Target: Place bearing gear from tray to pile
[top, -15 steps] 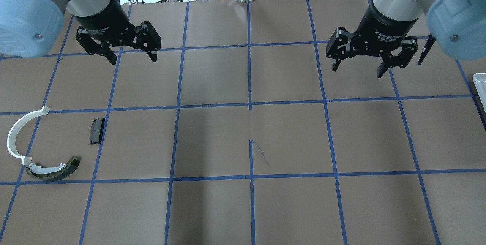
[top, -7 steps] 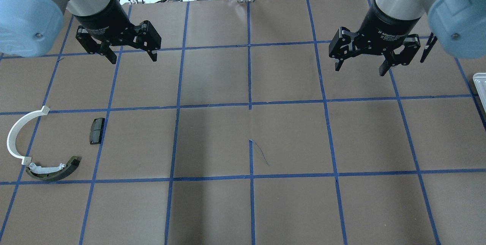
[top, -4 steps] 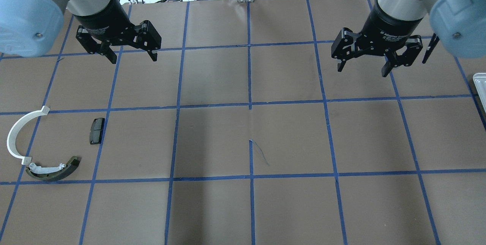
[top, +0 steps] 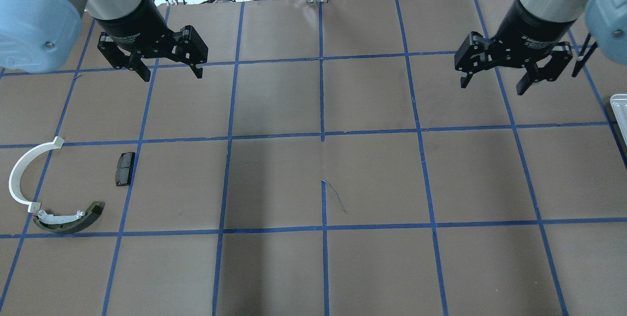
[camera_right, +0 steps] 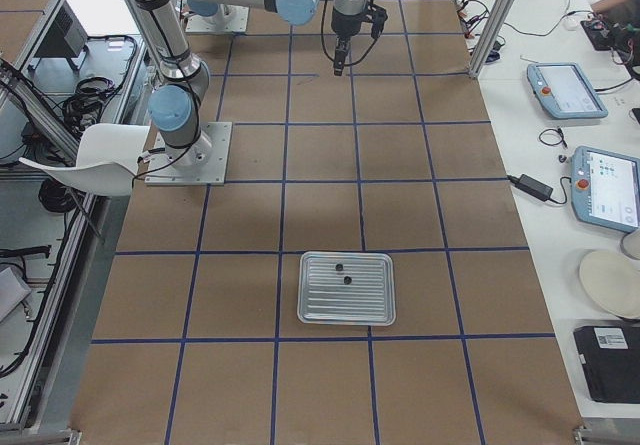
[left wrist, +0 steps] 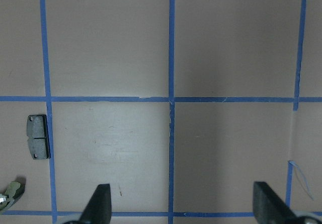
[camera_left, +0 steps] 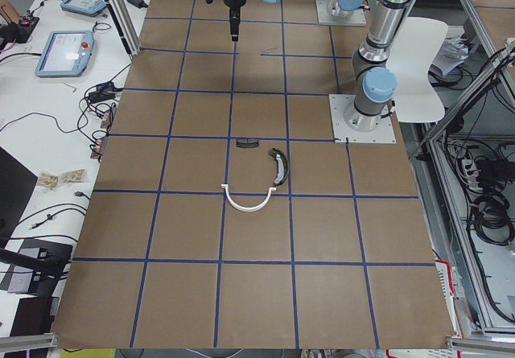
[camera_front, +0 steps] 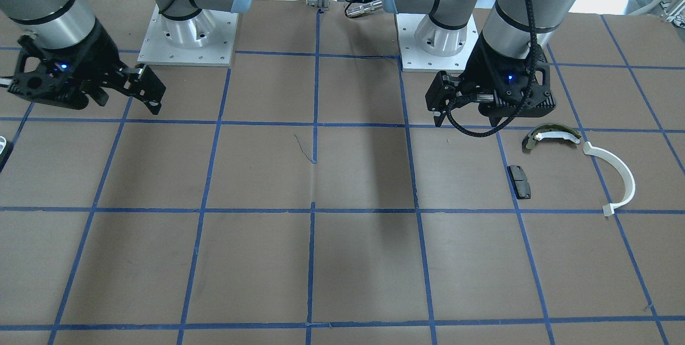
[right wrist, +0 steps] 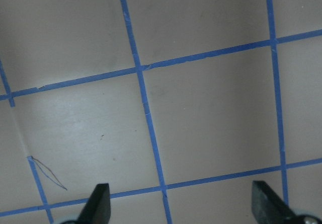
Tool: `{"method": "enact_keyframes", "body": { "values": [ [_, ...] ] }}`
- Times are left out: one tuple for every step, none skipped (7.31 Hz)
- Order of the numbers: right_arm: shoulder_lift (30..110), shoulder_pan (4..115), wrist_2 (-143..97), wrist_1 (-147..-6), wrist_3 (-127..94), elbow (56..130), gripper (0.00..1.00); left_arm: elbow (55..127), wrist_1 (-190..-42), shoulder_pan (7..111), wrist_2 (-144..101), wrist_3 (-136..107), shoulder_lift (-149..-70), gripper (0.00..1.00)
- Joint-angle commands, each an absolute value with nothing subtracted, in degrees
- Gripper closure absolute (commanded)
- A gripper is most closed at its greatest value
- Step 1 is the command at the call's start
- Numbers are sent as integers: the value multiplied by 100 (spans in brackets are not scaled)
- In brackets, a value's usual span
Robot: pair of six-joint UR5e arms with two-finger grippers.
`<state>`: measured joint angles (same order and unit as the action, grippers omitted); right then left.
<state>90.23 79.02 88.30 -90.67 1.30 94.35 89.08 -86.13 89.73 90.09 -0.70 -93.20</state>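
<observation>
Two small dark parts seen inside tray (camera_right: 320,300); one taken as bearing gear (camera_right: 347,280), too small for axis to be judged. Nearer tray: right gripper (top: 491,88), spread wide, nothing held. Well apart from tray, toward pile (top: 68,222): left gripper (top: 173,78), likewise spread, empty.

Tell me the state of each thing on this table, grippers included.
Left gripper: open, empty.
Right gripper: open, empty.
Ribbed metal tray: lying flat, holding two small dark parts.
Olive-green curved shoe: lying loose.
White plastic arc: lying flat.
Small black rectangular pad: lying flat, apart from both.
</observation>
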Motion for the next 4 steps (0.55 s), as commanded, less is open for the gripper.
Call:
{"method": "enact_keyframes", "body": {
  "values": [
    [8791,6808,8833,-9105,1889,9431,0,8930,-8613,8974,9009,-70,-9299,0],
    [8719,6211,8824,-9262,2612,9431,0,8904,-8613,8974,9009,-70,-9308,0],
    [8536,5753,8824,-9333,3193,9431,0,8921,-8613,8974,9017,-70,-9299,0],
    [8343,5461,8903,-9673,3686,9431,0,8921,-8613,8974,9018,-70,-9299,0]
  ]
}}
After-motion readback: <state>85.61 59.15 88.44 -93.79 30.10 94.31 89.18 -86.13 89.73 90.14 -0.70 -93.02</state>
